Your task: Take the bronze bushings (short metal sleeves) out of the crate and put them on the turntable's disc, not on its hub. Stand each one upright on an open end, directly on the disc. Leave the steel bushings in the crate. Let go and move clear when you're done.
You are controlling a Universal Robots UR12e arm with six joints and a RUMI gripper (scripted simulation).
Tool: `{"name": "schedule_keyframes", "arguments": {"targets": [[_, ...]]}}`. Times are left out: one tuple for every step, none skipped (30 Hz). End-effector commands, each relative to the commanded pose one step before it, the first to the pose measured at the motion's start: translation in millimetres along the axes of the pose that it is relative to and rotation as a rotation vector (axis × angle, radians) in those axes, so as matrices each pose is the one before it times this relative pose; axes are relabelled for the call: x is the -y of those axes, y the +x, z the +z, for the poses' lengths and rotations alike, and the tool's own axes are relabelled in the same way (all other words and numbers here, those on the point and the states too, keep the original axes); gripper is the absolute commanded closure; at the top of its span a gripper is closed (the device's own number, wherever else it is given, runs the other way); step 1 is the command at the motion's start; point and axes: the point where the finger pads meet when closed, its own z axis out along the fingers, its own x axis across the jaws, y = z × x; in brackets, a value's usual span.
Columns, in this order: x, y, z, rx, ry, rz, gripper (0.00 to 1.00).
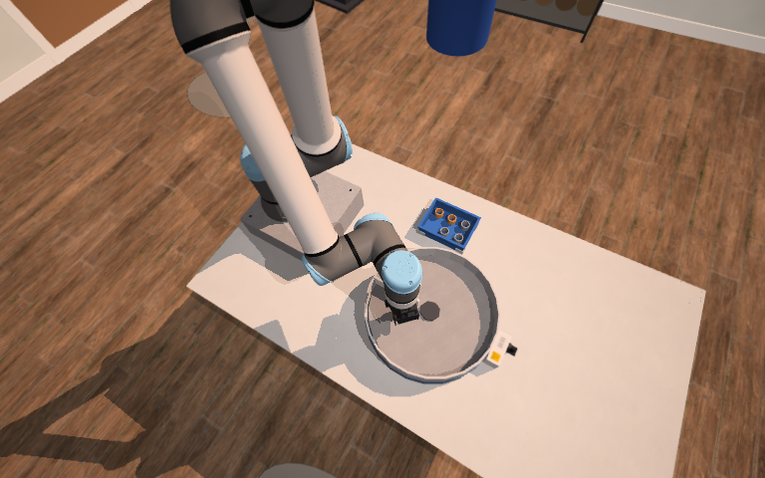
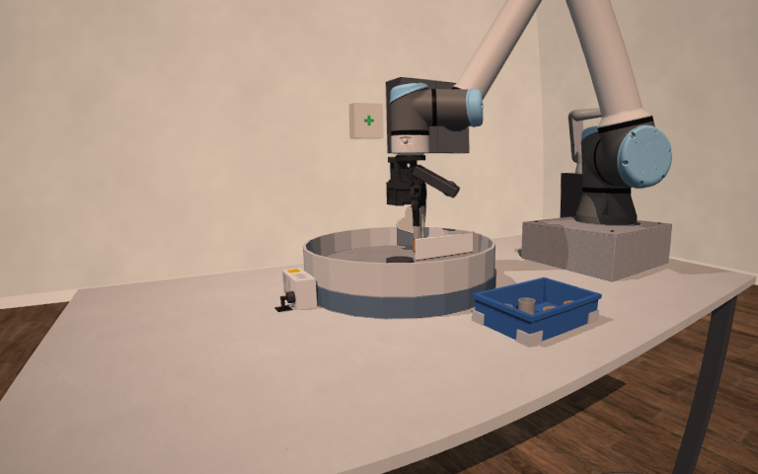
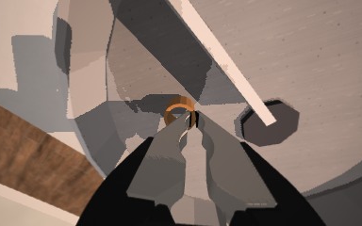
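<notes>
My gripper point(image 3: 192, 112) is shut on the wall of a bronze bushing point(image 3: 179, 108), held upright just above the turntable's disc point(image 3: 305, 61). In the overhead view the gripper point(image 1: 406, 315) hangs over the left half of the disc point(image 1: 441, 335), just left of the dark hub point(image 1: 429, 310). The hub also shows in the wrist view point(image 3: 269, 123). In the side view the fingertips point(image 2: 417, 230) dip inside the turntable's rim point(image 2: 398, 271). The blue crate point(image 1: 446, 224) holds two bronze bushings point(image 1: 444, 214) and three steel ones point(image 1: 456, 231).
A pale flat bar point(image 3: 221, 56) lies across the disc from the rim towards the hub, close to the gripper; it also shows in the side view point(image 2: 443, 244). A small control box point(image 1: 499, 350) sits at the turntable's edge. The arm's base block point(image 2: 596, 247) stands behind the crate point(image 2: 537, 306).
</notes>
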Motion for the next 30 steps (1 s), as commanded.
{"name": "schedule_keyframes", "arguments": {"targets": [[-0.61,0.17,0.13,-0.00038,-0.00127,0.00002,1.00],[0.00,0.00,0.27,0.00000,0.00000,0.00000,1.00],[0.00,0.00,0.29,0.00000,0.00000,0.00000,1.00],[0.00,0.00,0.32,0.00000,0.00000,0.00000,1.00],[0.00,0.00,0.34,0.00000,0.00000,0.00000,1.00],[0.00,0.00,0.35,0.00000,0.00000,0.00000,1.00],[0.00,0.00,0.36,0.00000,0.00000,0.00000,1.00],[0.00,0.00,0.37,0.00000,0.00000,0.00000,1.00],[0.00,0.00,0.36,0.00000,0.00000,0.00000,1.00],[0.00,0.00,0.35,0.00000,0.00000,0.00000,1.00],[0.00,0.00,0.00,0.00000,0.00000,0.00000,1.00],[0.00,0.00,0.00,0.00000,0.00000,0.00000,1.00],[0.00,0.00,0.34,0.00000,0.00000,0.00000,1.00],[0.00,0.00,0.32,0.00000,0.00000,0.00000,1.00],[0.00,0.00,0.29,0.00000,0.00000,0.00000,1.00],[0.00,0.00,0.26,0.00000,0.00000,0.00000,1.00],[0.00,0.00,0.23,0.00000,0.00000,0.00000,1.00],[0.00,0.00,0.20,0.00000,0.00000,0.00000,1.00],[0.00,0.00,0.16,0.00000,0.00000,0.00000,1.00],[0.00,0.00,0.12,0.00000,0.00000,0.00000,1.00],[0.00,0.00,0.09,0.00000,0.00000,0.00000,1.00],[0.00,0.00,0.06,0.00000,0.00000,0.00000,1.00],[0.00,0.00,0.03,0.00000,0.00000,0.00000,1.00],[0.00,0.00,0.01,0.00000,0.00000,0.00000,1.00],[0.00,0.00,0.00,0.00000,0.00000,0.00000,1.00],[0.00,0.00,0.00,0.00000,0.00000,0.00000,1.00],[0.00,0.00,0.00,0.00000,0.00000,0.00000,1.00],[0.00,0.00,0.00,0.00000,0.00000,0.00000,1.00],[0.00,0.00,0.00,0.00000,0.00000,0.00000,1.00],[0.00,0.00,0.00,0.00000,0.00000,0.00000,1.00]]}}
